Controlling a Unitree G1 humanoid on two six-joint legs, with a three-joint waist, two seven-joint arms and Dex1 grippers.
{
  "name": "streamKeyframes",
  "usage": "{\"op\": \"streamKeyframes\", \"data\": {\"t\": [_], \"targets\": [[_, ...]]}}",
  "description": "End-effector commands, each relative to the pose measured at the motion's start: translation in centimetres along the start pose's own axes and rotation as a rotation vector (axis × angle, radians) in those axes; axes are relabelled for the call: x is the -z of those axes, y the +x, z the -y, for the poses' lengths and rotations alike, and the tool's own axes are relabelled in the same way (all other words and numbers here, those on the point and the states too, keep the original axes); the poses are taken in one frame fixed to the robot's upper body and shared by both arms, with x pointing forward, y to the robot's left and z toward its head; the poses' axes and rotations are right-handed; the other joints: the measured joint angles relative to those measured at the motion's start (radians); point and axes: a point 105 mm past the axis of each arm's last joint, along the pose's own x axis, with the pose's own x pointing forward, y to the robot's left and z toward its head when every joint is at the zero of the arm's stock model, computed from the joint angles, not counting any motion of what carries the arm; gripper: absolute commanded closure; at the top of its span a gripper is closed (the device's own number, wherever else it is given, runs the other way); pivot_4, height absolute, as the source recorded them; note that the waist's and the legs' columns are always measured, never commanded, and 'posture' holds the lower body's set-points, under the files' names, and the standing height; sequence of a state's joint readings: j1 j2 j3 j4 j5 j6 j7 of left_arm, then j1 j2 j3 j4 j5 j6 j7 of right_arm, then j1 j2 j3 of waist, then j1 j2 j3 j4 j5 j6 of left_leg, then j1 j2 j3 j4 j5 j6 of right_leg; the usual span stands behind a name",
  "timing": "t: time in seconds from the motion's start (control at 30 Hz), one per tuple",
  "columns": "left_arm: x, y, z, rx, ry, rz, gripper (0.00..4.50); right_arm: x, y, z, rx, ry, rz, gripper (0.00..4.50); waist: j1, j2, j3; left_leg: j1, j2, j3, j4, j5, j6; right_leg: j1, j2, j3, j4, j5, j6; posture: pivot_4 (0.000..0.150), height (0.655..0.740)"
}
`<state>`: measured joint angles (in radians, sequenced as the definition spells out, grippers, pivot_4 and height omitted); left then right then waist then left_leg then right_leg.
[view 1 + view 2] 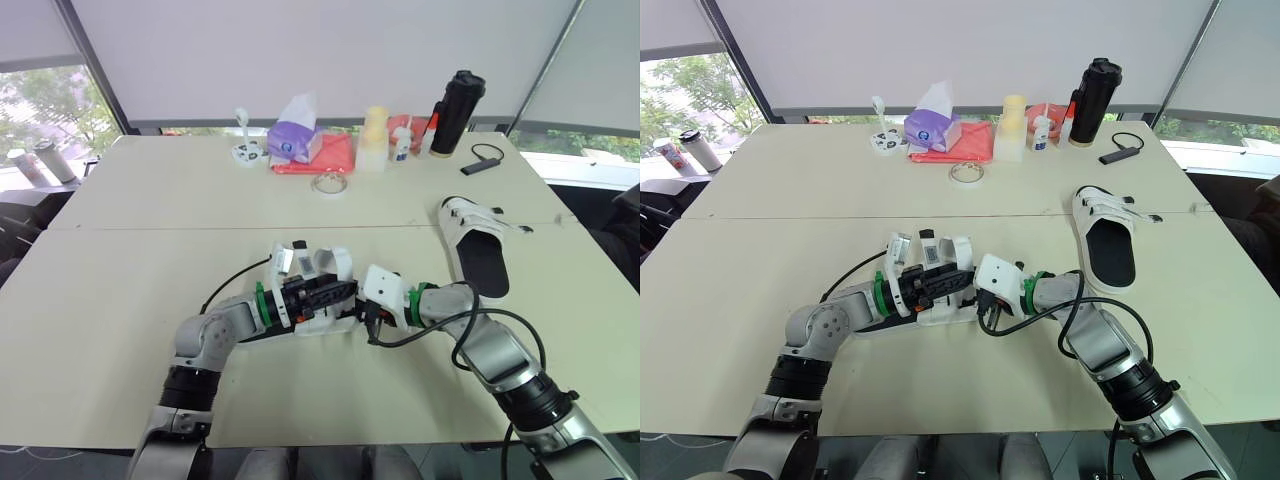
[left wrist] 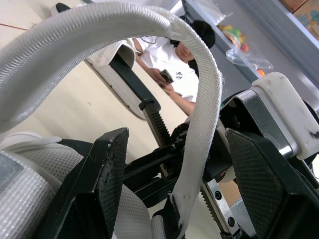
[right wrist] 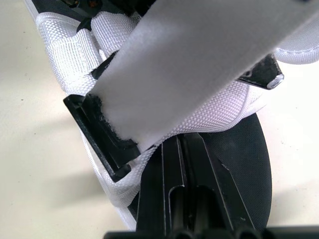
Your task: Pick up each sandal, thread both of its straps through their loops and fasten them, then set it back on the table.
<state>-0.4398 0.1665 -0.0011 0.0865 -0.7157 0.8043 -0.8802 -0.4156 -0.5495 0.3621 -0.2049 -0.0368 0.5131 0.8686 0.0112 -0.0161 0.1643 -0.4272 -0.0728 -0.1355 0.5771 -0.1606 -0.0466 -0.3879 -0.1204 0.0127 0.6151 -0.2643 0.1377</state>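
One white sandal with a black sole lies flat at the table's right side, straps across its top. A second white sandal sits at the table's middle, between my two grippers. My left gripper reaches over it from the left; its black fingers stand wide apart, open, with a loose white strap arching between them. My right gripper comes in from the right and is shut at the sandal's upper, clear of that strap's end. In the right wrist view the strap runs past a black loop above the sole.
Along the far edge stand a purple tissue pack, a red cloth, a tape roll, a pale container, a black bottle and a black cabled device. A person with a phone sits beyond the table.
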Motion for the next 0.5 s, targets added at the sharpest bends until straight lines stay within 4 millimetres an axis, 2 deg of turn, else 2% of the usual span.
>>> {"op": "streamKeyframes", "data": {"t": [0.03, 0.07, 0.13, 0.2, 0.27, 0.5], "targets": [[-1.06, -0.38, -0.04, -0.013, 0.021, 0.035, 1.27, 0.96, 0.45, -1.02, -0.045, 0.014, -0.035, 4.5, 0.0, 0.0, 0.0, 0.0, 0.0, 0.0, 0.0, 0.0, 0.0, 0.0, 0.0, 0.0, 0.0, 0.0, 0.0, 0.15, 0.7296], [-1.18, -0.35, -0.01, -0.012, 0.021, 0.041, 1.82, 0.98, 0.46, -1.02, -0.045, 0.013, -0.036, 4.5, 0.0, 0.0, 0.0, 0.0, 0.0, 0.0, 0.0, 0.0, 0.0, 0.0, 0.0, 0.0, 0.0, 0.0, 0.0, 0.15, 0.7296], [-1.5, -0.31, 0.06, -0.009, 0.025, 0.058, 2.58, 1.03, 0.45, -1.02, -0.046, 0.01, -0.039, 4.5, 0.0, 0.0, 0.0, 0.0, 0.0, 0.0, 0.0, 0.0, 0.0, 0.0, 0.0, 0.0, 0.0, 0.0, 0.0, 0.15, 0.7296], [-1.6, -0.24, 0.18, -0.004, 0.033, 0.06, 3.65, 1.01, 0.46, -0.99, -0.045, 0.012, -0.038, 4.5, 0.0, 0.0, 0.0, 0.0, 0.0, 0.0, 0.0, 0.0, 0.0, 0.0, 0.0, 0.0, 0.0, 0.0, 0.0, 0.15, 0.7296], [-1.61, -0.16, 0.32, 0.002, 0.033, 0.057, 4.44, 1.01, 0.44, -0.98, -0.045, 0.011, -0.037, 4.5, 0.0, 0.0, 0.0, 0.0, 0.0, 0.0, 0.0, 0.0, 0.0, 0.0, 0.0, 0.0, 0.0, 0.0, 0.0, 0.15, 0.7296], [-1.77, -0.25, 0.92, 0.029, 0.013, 0.043, 4.44, 1.09, 0.38, -0.99, -0.045, 0.012, -0.04, 4.5, -0.001, 0.0, 0.0, -0.001, 0.0, 0.0, -0.001, 0.0, 0.0, 0.0, 0.0, 0.0, 0.0, 0.0, 0.0, 0.15, 0.7296]]}}
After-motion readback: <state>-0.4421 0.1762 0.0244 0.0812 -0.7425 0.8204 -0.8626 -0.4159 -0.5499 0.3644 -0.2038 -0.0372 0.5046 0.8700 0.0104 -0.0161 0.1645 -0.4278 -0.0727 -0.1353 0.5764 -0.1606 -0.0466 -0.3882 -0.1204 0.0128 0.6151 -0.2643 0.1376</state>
